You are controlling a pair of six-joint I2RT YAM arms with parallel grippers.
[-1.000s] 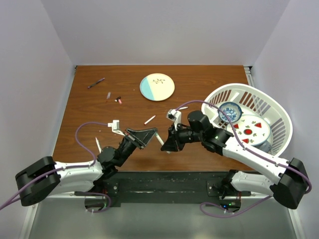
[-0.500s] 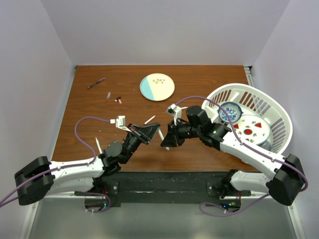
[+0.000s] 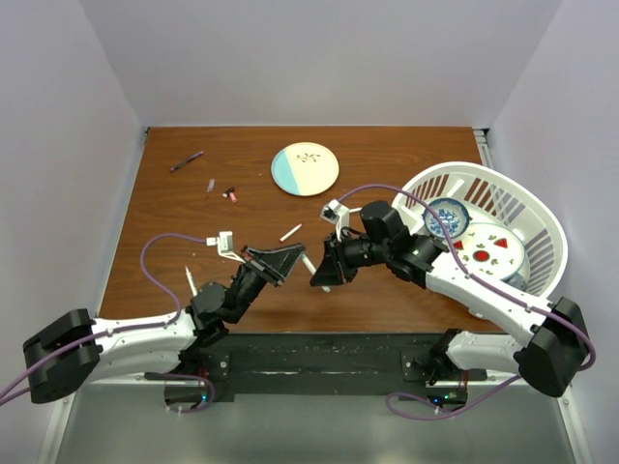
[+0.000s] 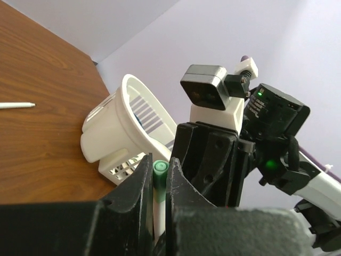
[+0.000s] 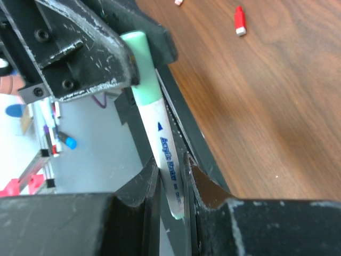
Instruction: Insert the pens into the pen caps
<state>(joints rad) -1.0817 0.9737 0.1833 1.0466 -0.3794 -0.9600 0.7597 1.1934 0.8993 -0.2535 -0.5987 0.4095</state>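
One white pen (image 5: 165, 144) with a green pen cap (image 5: 141, 69) on its end hangs above the table's front middle, bridging my two grippers (image 3: 309, 263). My left gripper (image 4: 159, 176) is shut on the green cap (image 4: 160, 173), with the white barrel running down between its jaws. My right gripper (image 5: 173, 186) is closed round the barrel's other end. Loose on the table lie a white pen (image 3: 290, 232), another white pen (image 3: 191, 281), a dark purple pen (image 3: 187, 160), a pale cap (image 3: 210, 185) and a red cap (image 3: 230, 194).
A white slatted basket (image 3: 426, 179) holding patterned dishes stands at the right, close behind my right arm. A round plate (image 3: 305, 169), half pale blue, sits at the back middle. The table's front edge runs just below both grippers.
The two grippers have stayed close together, tip to tip, with the pen between them. The left wrist rose toward the right arm and then settled back a little.
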